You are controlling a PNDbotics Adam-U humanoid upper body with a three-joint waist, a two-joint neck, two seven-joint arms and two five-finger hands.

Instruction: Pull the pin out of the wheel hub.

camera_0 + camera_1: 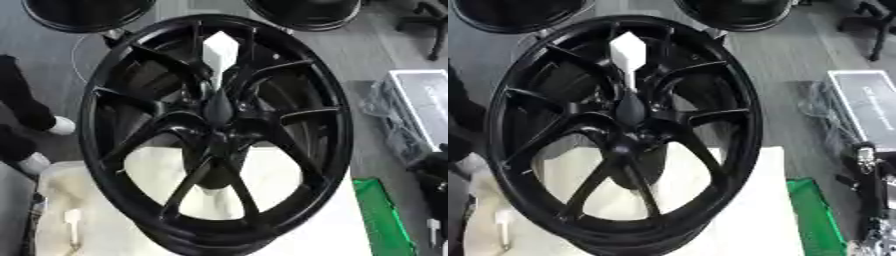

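A large black wheel rim (pixel 328 150) with several spokes lies tilted on a white cloth-covered table (pixel 332 235). From its hub (pixel 217 132) a pin (pixel 220 50) stands up: a white block head on a thin white shaft that runs down into a dark cone at the centre. No hand touches the pin or the wheel. A black and silver part of my right hand or arm (pixel 870 170) shows at the right edge, well apart from the wheel. My left hand is out of sight.
A small white peg-like piece (pixel 72 222) lies on the cloth at the lower left. A green basket stands by the table's right side. A silver case (pixel 422 107) lies on the floor at right. Two more black rims (pixel 87 12) stand behind.
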